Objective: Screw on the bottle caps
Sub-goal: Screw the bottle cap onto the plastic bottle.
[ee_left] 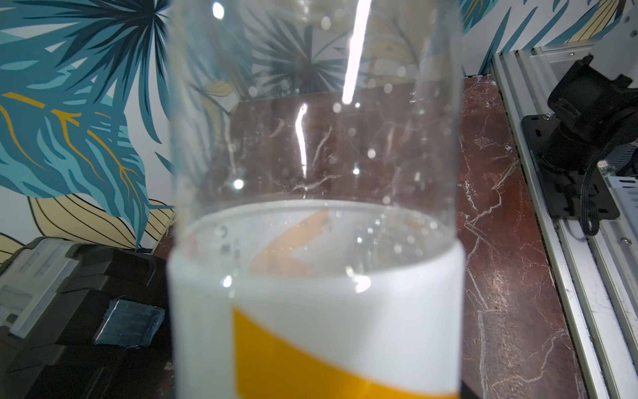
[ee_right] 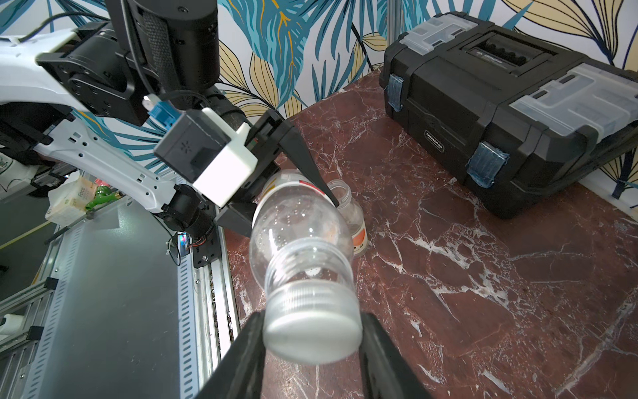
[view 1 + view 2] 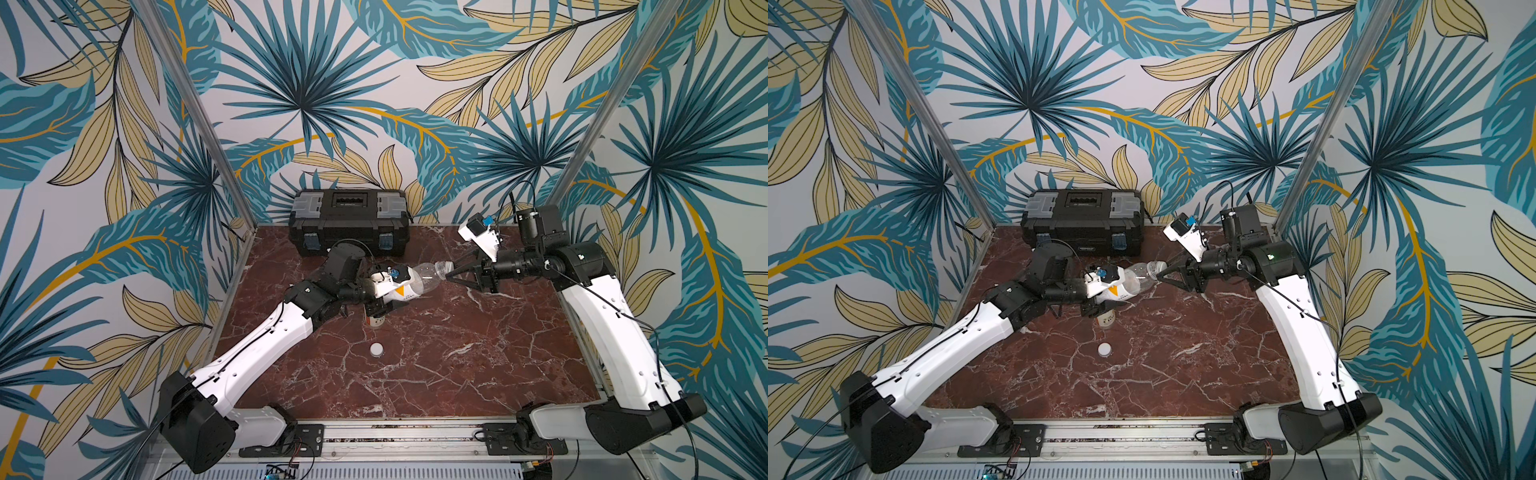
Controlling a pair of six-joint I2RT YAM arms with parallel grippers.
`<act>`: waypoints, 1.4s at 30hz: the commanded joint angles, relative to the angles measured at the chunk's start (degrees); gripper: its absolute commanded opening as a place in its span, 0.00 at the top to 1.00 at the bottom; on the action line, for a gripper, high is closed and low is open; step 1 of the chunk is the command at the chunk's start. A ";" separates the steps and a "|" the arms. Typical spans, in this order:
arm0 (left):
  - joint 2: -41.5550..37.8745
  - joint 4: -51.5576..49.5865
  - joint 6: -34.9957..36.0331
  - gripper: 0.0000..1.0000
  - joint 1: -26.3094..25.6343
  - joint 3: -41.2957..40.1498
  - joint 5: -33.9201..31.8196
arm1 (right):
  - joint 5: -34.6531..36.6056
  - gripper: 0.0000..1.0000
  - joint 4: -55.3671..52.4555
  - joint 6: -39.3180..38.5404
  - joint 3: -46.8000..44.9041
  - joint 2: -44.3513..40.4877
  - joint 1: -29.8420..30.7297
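My left gripper (image 3: 390, 291) is shut on a clear bottle (image 3: 419, 277) with a white-yellow label and holds it level above the table, neck toward the right arm. In the left wrist view this bottle (image 1: 310, 155) fills the frame and hides the jaws. A white bottle cap (image 2: 312, 331) sits on its neck, and my right gripper (image 2: 312, 326) is shut on it, a black finger pressed on each side. The second bottle (image 3: 375, 321) stands uncapped on the table under the left gripper. The second bottle cap (image 3: 376, 349) lies loose nearer the front.
A black toolbox (image 3: 349, 224) stands against the back wall. The red marble table (image 3: 457, 353) is fenced by aluminium posts, with a rail (image 3: 395, 436) along the front edge where both arm bases are mounted.
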 commanded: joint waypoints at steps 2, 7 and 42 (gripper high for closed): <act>-0.47 -0.94 2.10 1.00 -0.66 -0.94 3.13 | -0.20 0.57 -1.39 -1.91 0.77 1.21 -0.15; -0.51 -3.96 3.27 1.00 -0.75 0.58 3.13 | -0.42 0.57 -4.45 -3.50 2.12 2.18 -0.07; -2.15 -9.35 9.31 1.00 -1.01 2.91 18.18 | 0.97 0.63 1.93 -16.31 -10.77 -3.51 5.49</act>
